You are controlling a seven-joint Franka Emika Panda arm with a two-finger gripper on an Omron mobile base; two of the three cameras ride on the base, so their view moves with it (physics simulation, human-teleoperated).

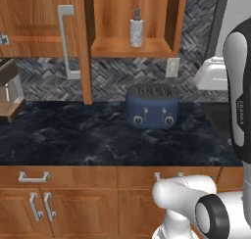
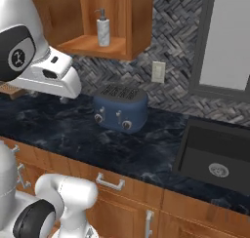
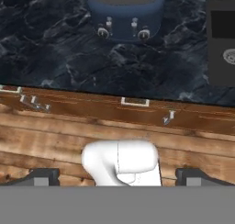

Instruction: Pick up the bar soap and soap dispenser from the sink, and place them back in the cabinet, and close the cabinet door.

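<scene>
Since the soap dispenser already stands upright on the shelf of the open cabinet, near the middle and clear of both side walls, leaves the bar soap as the likely next pick; cannot tell its place, though the sink off to the right is the judged spot. Expect a small, light, hard block, probably slick when wet and apt to squirt from a squeeze: best taken across the short sides, low and square, with gentle pressure. Jaws spread wide, holding nothing, looking down on the counter front and the base drawers. Watch the sink's steep walls, which leave little side room near a corner. Blue toaster sits directly under the cabinet, so lift high and come in over it. Cabinet door hangs swung out at the left with its handle facing outward; keep the elbow off its edge.
</scene>
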